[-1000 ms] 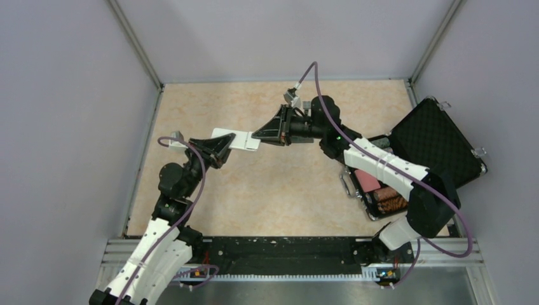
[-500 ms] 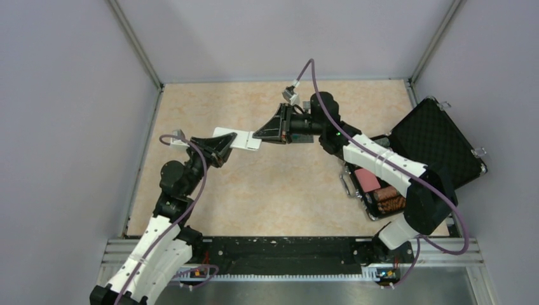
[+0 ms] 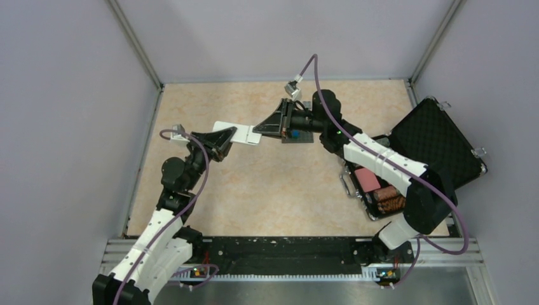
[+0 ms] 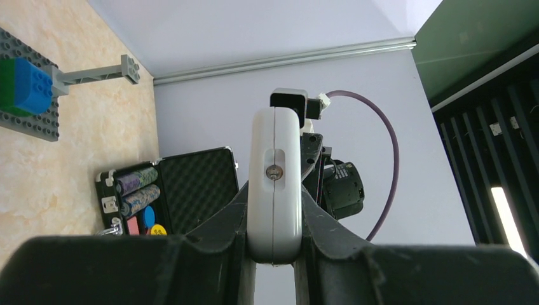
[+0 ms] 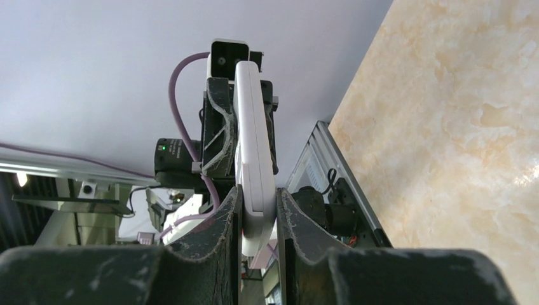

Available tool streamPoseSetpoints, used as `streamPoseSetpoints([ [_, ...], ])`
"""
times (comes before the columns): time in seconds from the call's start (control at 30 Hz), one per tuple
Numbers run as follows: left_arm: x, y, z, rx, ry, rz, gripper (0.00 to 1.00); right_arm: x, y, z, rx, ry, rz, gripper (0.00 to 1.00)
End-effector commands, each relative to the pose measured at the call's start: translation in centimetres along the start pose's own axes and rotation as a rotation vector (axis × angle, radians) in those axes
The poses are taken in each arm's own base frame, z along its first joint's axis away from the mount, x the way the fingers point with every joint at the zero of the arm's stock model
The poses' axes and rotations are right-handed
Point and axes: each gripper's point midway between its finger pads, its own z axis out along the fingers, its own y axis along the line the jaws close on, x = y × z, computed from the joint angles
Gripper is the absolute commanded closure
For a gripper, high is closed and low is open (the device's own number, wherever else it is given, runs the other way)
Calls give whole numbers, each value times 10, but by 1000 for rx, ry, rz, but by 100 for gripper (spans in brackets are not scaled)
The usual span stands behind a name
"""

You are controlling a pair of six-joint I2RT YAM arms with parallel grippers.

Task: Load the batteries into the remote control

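The white remote control [image 3: 243, 134] is held in the air over the far middle of the table, gripped at both ends. My left gripper [image 3: 227, 138] is shut on its left end; in the left wrist view the remote [image 4: 273, 178] stands edge-on between my fingers, at my gripper [image 4: 273, 238]. My right gripper [image 3: 257, 131] is shut on its right end; in the right wrist view the remote [image 5: 253, 159] is clamped edge-on at my gripper [image 5: 257, 219]. The batteries are not in view.
A grey square plate with a blue block [image 3: 293, 135] lies under the right wrist and also shows in the left wrist view [image 4: 25, 95]. An open black case [image 3: 438, 149] with poker chips [image 3: 389, 202] sits at the right edge.
Both grippers have carried the remote slightly towards the far side. The right wrist has shifted slightly, and more of the grey plate with the blue block now shows beneath it.
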Motion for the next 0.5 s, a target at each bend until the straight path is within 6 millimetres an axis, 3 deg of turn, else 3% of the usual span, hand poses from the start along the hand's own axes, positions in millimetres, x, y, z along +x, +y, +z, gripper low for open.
streamPoseSetpoints([
  [0.0,22,-78,-13,287,106,44,100,28,-7,16,7,34,-56,90],
  [0.47,23,-97,-24,374,86,112,100,36,-5,24,3,34,-128,72],
])
